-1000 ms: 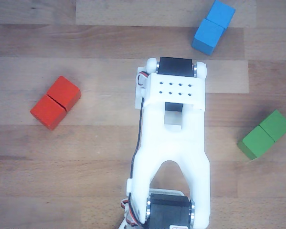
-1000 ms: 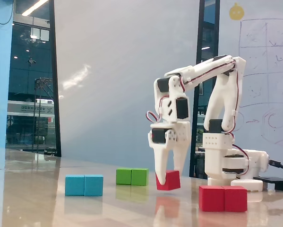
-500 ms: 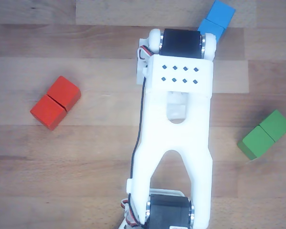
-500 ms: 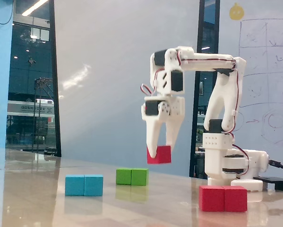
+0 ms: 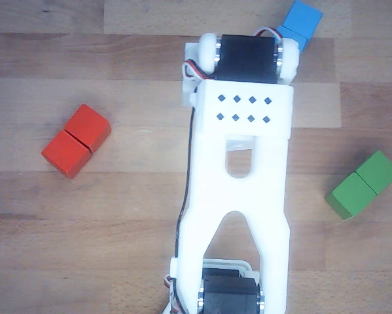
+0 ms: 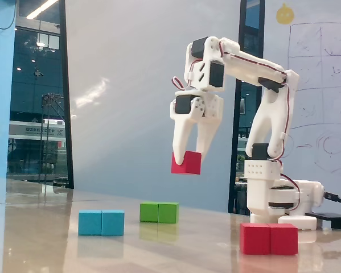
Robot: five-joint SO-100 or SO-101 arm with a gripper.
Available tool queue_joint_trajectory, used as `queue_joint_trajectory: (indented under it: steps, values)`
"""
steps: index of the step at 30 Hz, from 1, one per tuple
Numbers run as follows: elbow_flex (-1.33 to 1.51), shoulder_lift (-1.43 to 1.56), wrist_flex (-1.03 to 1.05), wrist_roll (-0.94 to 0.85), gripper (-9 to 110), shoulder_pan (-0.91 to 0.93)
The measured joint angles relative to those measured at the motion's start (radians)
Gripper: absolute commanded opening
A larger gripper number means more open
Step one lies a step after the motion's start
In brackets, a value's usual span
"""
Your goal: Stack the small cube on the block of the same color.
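In the fixed view my gripper [image 6: 187, 157] points down and is shut on the small red cube [image 6: 186, 163], holding it well above the table. The elongated red block [image 6: 269, 238], with a seam across its middle, lies on the table lower and to the right of the cube, close to the arm's base. In the other view, from above, the red block [image 5: 76, 140] lies left of the white arm [image 5: 245, 150]. There the arm hides the gripper and the cube.
A blue two-cube block [image 6: 101, 222] lies at the front left and a green one [image 6: 159, 212] behind it. From above, the blue block [image 5: 300, 23] is at the top right and the green block [image 5: 364, 185] at the right. The arm's base [image 6: 278, 196] stands at the right.
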Motion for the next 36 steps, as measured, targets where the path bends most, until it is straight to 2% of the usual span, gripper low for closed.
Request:
queue_joint_trajectory:
  steps: [11, 19, 29, 36]
  values:
    - [-0.020, 0.000, 0.000, 0.008, 15, -0.255]
    - [-0.147, 0.000, 0.000, 0.008, 16, -0.489]
    - [-0.163, 0.000, 0.000, 0.015, 16, -0.778]
    - [-0.164, -0.034, -0.029, 0.054, 16, -0.845]
